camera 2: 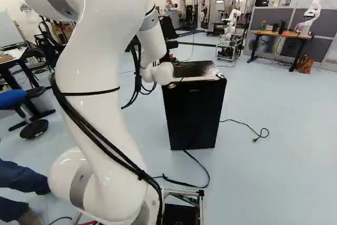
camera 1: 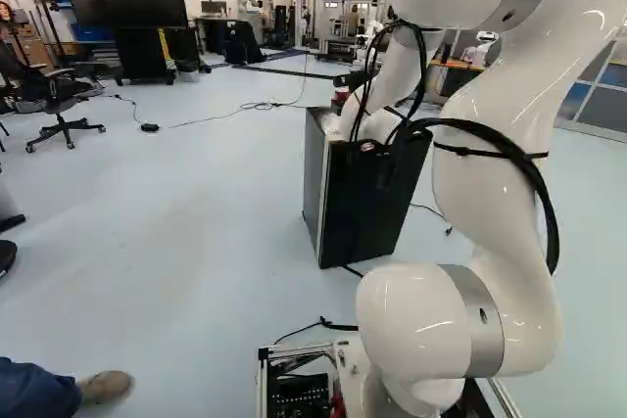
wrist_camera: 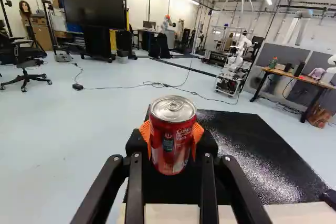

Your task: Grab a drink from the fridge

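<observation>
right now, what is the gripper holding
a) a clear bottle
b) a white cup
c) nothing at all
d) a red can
d, since the wrist view shows a red can upright in the gripper, with its orange pads pressed against it from two sides.

The arm point(camera 1: 495, 124) is raised at the right of the left base view and bent forward, its wrist point(camera 2: 162, 72) seen upper middle in the right. The gripper point(camera 1: 343, 92) is clamped, its orange pads point(wrist_camera: 198, 131) held apart.
</observation>
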Motion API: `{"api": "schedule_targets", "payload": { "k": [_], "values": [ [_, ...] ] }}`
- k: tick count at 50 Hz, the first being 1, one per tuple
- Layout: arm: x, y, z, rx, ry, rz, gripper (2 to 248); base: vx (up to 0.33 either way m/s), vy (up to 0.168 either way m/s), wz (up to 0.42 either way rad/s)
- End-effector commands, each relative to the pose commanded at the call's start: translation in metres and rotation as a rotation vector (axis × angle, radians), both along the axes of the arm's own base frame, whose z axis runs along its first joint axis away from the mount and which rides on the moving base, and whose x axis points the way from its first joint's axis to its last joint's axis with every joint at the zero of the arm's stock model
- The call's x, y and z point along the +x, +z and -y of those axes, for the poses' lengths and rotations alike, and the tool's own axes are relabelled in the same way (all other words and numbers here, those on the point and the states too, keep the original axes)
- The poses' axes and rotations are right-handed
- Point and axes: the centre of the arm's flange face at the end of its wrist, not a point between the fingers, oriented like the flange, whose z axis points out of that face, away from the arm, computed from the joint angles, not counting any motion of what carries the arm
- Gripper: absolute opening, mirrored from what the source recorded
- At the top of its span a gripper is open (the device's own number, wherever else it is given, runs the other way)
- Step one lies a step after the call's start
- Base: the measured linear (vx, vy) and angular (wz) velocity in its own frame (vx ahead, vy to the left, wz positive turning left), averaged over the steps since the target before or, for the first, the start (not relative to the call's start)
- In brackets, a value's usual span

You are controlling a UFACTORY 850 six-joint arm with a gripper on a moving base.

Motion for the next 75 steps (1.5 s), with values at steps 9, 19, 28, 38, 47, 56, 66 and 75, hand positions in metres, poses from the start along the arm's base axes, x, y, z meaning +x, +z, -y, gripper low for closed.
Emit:
{"api": "schedule_targets", "payload": {
  "k": [9,19,28,38,47,56,66,75],
  "values": [
    [-0.016,0.001,-0.006,0.008,-0.006,-0.012,95,0.0,0.0,0.0],
    [-0.038,0.003,-0.014,0.019,-0.015,-0.029,95,0.0,0.0,0.0],
    [-0.061,0.003,-0.022,0.03,-0.024,-0.047,95,0.0,0.0,0.0],
    [-0.091,0.001,-0.031,0.043,-0.035,-0.069,95,0.0,0.0,0.0],
    [-0.122,-0.003,-0.039,0.057,-0.047,-0.093,95,0.0,0.0,0.0],
    [-0.153,-0.008,-0.046,0.069,-0.058,-0.116,95,0.0,0.0,0.0],
    [-0.184,-0.015,-0.051,0.081,-0.069,-0.139,95,0.0,0.0,0.0],
    [-0.207,-0.021,-0.055,0.09,-0.077,-0.156,95,0.0,0.0,0.0]
  ]
}}
